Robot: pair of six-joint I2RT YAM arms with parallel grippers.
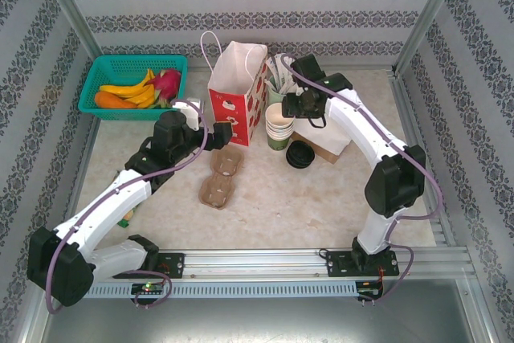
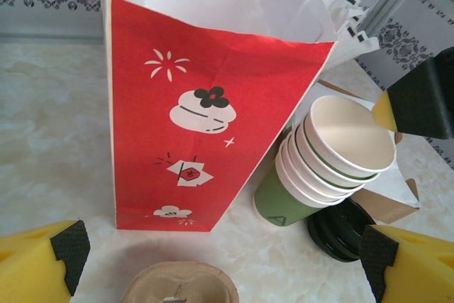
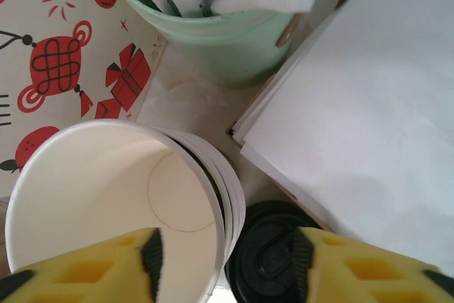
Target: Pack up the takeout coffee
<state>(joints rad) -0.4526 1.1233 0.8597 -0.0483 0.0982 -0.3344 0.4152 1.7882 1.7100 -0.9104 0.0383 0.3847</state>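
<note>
a stack of nested paper cups (image 1: 279,128) stands upright on the worktop (image 1: 273,214), mouths up and long axis vertical, just beside the red-and-white bag (image 1: 238,90) and in front of the green cup of wrapped straws (image 3: 213,40). the right claw (image 3: 225,264) hangs over the stack, jaws about half narrowed and straddling the top cup's rim, 1 pad (image 3: 151,260) over the white inside, the other over the black lids (image 1: 301,154) lying flat just right of the stack; no pinch shows yet. the brown 2-well pulp tray (image 1: 221,176) lies flat near the bag's foot, its long axis running away from the arm bases. the left claw (image 2: 221,260) hovers by the tray's far end, jaws wide, holding nothing.
</note>
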